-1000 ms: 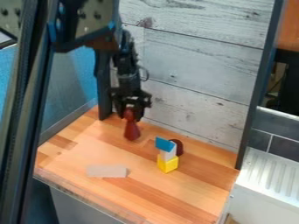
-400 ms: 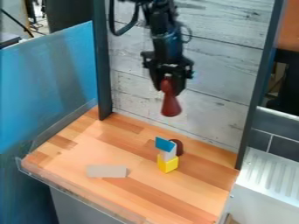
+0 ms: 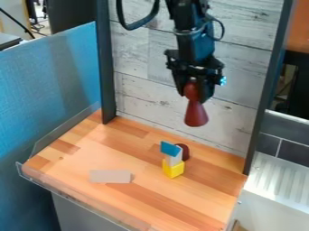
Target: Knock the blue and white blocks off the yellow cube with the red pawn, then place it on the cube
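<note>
The gripper (image 3: 194, 89) hangs above the back of the wooden table, shut on the narrow top of a dark red cone-shaped piece (image 3: 196, 115), wide end down and clear of the surface. Below it and slightly left stands a small stack: a yellow cube (image 3: 173, 168) at the bottom, a pale grey block (image 3: 174, 158) on it, and a tilted blue block (image 3: 170, 148) on top. Right behind the stack is a dark red rounded piece (image 3: 183, 151), partly hidden by it. A flat light grey-beige block (image 3: 110, 176) lies to the left of the stack.
The wooden table (image 3: 145, 197) has a clear raised lip along its front left edge. A whitewashed plank wall (image 3: 138, 97) rises behind, between dark upright posts (image 3: 105, 67). A blue panel (image 3: 48, 90) stands at the left, and a white ridged surface (image 3: 280, 180) at the right.
The gripper has risen from the table's back left and moved right with the red cone-shaped piece, ending slightly lower than in the middle frame. The stack and flat block have not moved.
</note>
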Available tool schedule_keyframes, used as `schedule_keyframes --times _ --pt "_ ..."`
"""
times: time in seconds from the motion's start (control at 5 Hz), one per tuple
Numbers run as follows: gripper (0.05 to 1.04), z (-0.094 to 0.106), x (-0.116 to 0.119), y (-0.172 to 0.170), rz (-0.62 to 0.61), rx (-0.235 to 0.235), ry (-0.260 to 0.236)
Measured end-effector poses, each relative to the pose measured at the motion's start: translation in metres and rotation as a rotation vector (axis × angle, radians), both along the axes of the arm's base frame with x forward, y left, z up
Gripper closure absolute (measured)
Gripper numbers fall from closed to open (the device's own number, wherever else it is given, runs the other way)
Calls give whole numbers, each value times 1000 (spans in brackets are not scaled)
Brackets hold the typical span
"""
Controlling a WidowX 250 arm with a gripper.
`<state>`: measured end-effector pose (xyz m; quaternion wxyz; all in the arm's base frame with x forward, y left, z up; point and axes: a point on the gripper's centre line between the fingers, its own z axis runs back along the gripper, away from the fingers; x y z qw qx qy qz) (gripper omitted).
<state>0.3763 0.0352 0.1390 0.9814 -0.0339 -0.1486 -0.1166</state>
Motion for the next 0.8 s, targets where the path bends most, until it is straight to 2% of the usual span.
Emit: schedule_keyframes --times 0.2,0.4,0.6,0.8 --pt "492 -2 -12 2 18 0 23" --pt "492 -10 -24 1 17 -83 65" --pt "492 -28 -27 2 31 -236 128" --pt "492 -54 -25 7 48 -254 171"
